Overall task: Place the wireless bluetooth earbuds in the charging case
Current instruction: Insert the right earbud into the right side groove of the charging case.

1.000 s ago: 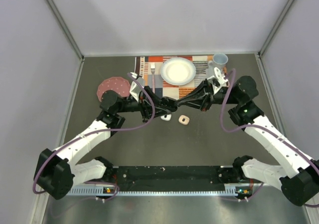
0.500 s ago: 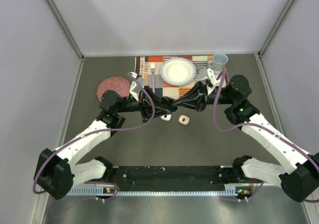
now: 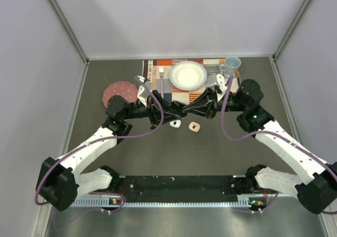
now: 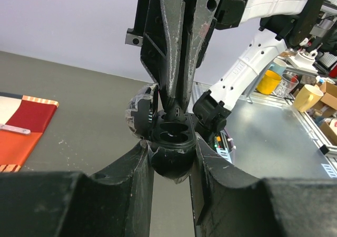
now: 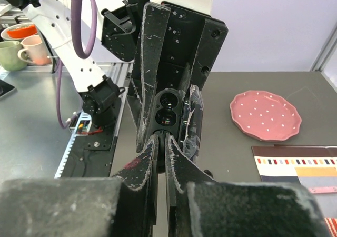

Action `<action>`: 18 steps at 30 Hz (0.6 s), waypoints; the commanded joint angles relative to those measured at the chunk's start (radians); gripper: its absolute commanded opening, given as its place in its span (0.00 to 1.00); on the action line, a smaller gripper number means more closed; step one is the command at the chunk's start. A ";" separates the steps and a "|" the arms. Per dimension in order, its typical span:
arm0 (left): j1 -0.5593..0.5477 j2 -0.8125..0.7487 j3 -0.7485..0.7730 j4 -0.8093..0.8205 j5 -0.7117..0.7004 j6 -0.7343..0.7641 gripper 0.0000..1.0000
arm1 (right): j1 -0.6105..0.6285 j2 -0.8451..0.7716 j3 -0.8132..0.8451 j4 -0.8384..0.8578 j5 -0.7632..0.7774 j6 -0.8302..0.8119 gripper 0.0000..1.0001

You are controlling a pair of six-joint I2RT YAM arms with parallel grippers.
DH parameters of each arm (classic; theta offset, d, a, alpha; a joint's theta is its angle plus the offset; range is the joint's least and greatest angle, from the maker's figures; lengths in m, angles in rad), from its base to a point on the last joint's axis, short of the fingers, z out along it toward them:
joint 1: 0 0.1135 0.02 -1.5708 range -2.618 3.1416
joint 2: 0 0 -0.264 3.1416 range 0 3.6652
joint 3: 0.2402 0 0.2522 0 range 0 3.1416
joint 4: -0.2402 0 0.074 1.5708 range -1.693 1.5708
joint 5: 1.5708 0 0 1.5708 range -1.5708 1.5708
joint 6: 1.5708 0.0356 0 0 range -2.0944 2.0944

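Note:
My left gripper [image 3: 180, 110] is shut on an open black charging case [image 4: 171, 142] and holds it above the table. Its two dark wells [image 5: 168, 109] face my right gripper. My right gripper [image 3: 186, 109] meets it tip to tip. Its fingers [image 5: 152, 152] are almost closed with nothing between them, right at the case's rim. In the left wrist view the right gripper [image 4: 176, 106] comes down onto the case from above. A black earbud lies on the table by my left gripper.
A small white case [image 3: 175, 124] and a small pale pink case [image 3: 195, 127] lie on the table just below the grippers. Behind are a striped placemat [image 3: 156, 68] with a fork [image 3: 161, 79] and a white plate [image 3: 188, 75], a mug [image 3: 231, 64] and a pink dotted plate [image 3: 119, 93].
My right arm has moved left, bringing its fingertips up against the case in my left gripper. The left arm has hardly moved.

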 commanded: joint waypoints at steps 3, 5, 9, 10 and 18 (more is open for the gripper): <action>0.000 -0.025 0.019 0.107 -0.029 0.014 0.00 | 0.012 -0.018 0.035 -0.075 0.061 -0.050 0.13; 0.000 -0.027 0.019 0.106 -0.029 0.014 0.00 | 0.012 -0.024 0.030 -0.050 0.089 -0.044 0.17; 0.000 -0.027 0.013 0.100 -0.032 0.020 0.00 | 0.013 -0.030 0.029 -0.010 0.113 -0.029 0.25; 0.000 -0.027 0.013 0.097 -0.034 0.020 0.00 | 0.012 -0.030 0.030 -0.003 0.116 -0.024 0.27; 0.000 -0.038 0.007 0.032 -0.041 0.061 0.00 | 0.013 -0.049 0.027 0.077 0.132 0.030 0.29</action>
